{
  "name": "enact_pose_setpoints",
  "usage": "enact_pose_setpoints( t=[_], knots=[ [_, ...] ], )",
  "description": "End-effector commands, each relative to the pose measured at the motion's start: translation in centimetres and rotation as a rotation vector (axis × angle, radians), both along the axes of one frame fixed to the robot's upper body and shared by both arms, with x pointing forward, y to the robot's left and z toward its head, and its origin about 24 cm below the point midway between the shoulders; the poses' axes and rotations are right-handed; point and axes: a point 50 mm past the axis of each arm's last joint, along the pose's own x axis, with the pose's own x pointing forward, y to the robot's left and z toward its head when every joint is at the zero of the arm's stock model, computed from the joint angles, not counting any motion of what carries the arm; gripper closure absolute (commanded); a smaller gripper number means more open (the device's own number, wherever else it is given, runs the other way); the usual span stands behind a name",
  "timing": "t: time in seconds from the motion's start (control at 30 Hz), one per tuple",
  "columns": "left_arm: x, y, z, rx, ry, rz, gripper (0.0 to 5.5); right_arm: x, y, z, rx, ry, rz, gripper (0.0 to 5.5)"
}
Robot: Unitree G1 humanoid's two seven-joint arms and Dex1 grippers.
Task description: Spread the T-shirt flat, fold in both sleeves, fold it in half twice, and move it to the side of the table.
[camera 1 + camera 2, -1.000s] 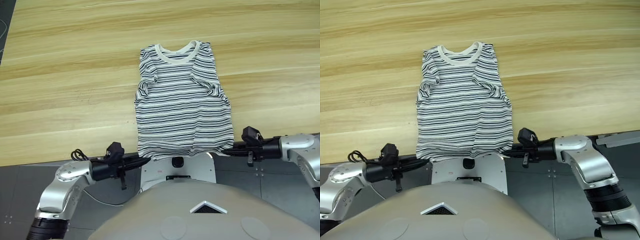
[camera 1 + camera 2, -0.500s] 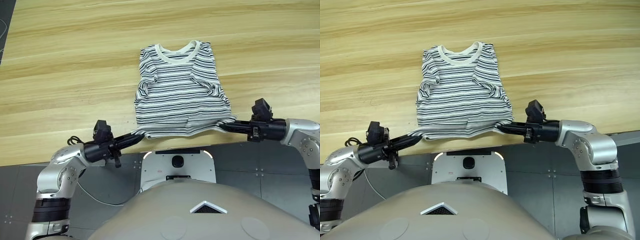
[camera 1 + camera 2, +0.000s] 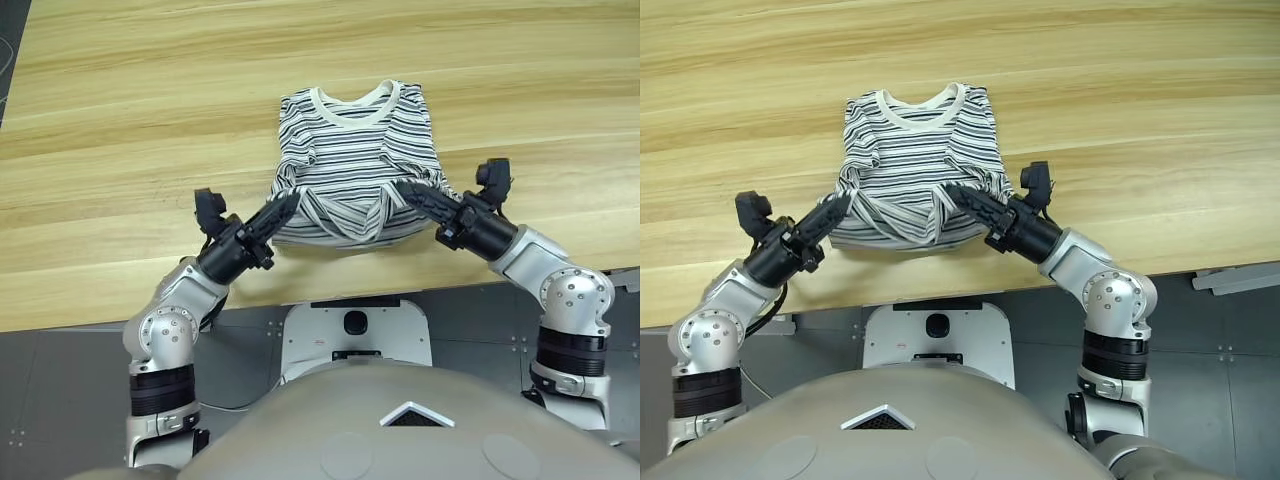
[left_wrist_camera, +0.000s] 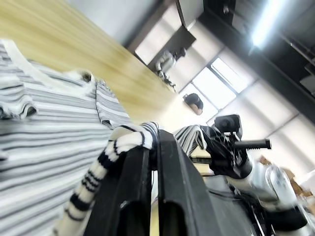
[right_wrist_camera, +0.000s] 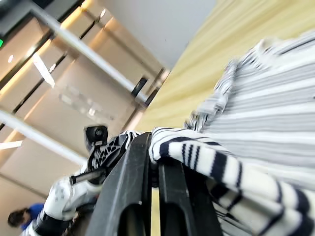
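Near table (image 3: 120,150) edge, left claw (image 3: 286,204), right claw (image 3: 408,190) gripping T-shirt (image 3: 355,140) hem

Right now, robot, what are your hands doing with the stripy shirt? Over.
Left gripper and right gripper both shut on T-shirt hem corners. Hem lifted over shirt's middle, collar end flat on table. Nothing in the way.
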Motion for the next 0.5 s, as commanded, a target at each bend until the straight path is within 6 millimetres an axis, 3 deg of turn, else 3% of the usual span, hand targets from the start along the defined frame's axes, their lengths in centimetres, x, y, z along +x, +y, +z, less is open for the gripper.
enact_pose_setpoints(
  t=[0.03,0.2,0.33,0.5],
  knots=[
    [1.9,-0.8,0.4,-0.02,-0.003,0.12,5.4,2.0,1.1,0.5,0.041,-0.004,-0.141,5.34],
    [3.9,-1.2,-0.1,-0.052,0.082,0.328,5.4,4.2,1.5,1.9,0.106,0.005,-0.385,5.34],
    [5.1,-1.9,0.1,-0.1,0.148,0.44,5.4,5.1,3.2,3.0,0.193,0.062,-0.506,5.34],
    [6.8,-3.6,1.2,-0.137,0.16,0.511,5.4,6.7,3.5,2.5,0.172,0.105,-0.592,5.34]
  ],
)
